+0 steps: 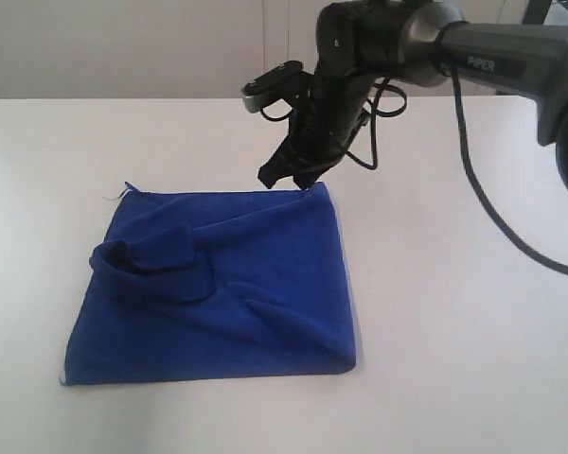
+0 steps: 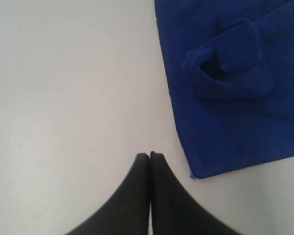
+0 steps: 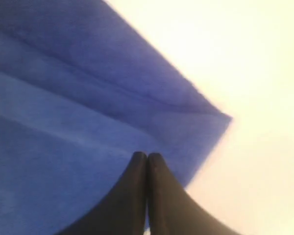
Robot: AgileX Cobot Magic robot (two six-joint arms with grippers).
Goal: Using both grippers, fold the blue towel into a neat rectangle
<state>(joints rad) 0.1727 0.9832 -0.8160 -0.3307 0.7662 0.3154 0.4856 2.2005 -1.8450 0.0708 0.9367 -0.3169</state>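
The blue towel (image 1: pixel 227 293) lies folded on the white table (image 1: pixel 454 359), with a rumpled raised fold (image 1: pixel 151 260) near its left side. My right gripper (image 1: pixel 289 178) hangs just above the towel's far right corner. In the right wrist view that gripper (image 3: pixel 147 155) is shut, its fingers pressed together over the blue towel (image 3: pixel 63 122), and I see no cloth between them. My left gripper (image 2: pixel 150 155) is shut and empty over bare table, just beside a corner of the towel (image 2: pixel 235 98). The left arm is outside the exterior view.
The right arm (image 1: pixel 511 61), marked PIPER, reaches in from the upper right with loose black cables (image 1: pixel 473 180) hanging under it. A thin thread (image 1: pixel 114 197) sticks out at the towel's far left corner. A pale wall runs behind the table.
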